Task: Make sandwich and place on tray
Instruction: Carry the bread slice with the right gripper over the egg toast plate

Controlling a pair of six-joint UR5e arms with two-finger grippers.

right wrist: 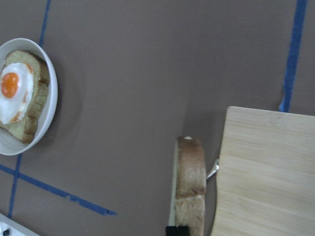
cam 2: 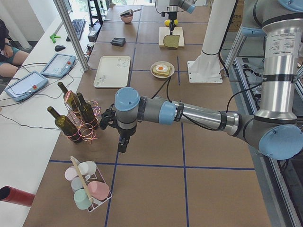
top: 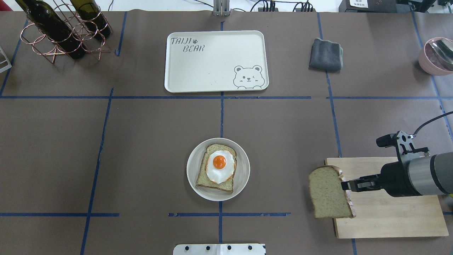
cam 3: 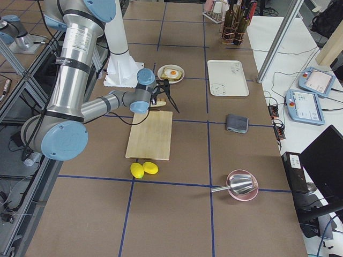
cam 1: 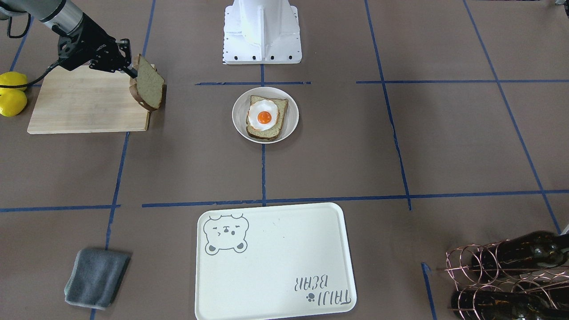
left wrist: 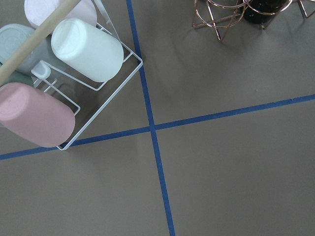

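My right gripper [top: 345,185] is shut on one edge of a bread slice [top: 329,193] and holds it tilted in the air over the left end of the wooden cutting board [top: 389,216]. The slice also shows in the front view [cam 1: 149,86] and edge-on in the right wrist view [right wrist: 189,187]. The other bread slice [top: 205,179] lies on a small round white plate [top: 244,170] with the fried egg [top: 220,165] on top. The cream tray [top: 216,62] with the bear drawing holds nothing. My left gripper [cam 2: 122,146] hangs near the bottle rack; I cannot tell whether it is open.
Two lemons [cam 1: 11,95] lie beside the cutting board. A grey cloth [top: 325,55] and a pink bowl [top: 435,56] are at the far right. A copper rack with bottles [top: 60,32] is at the far left, a wire rack of cups [left wrist: 59,73] beyond it.
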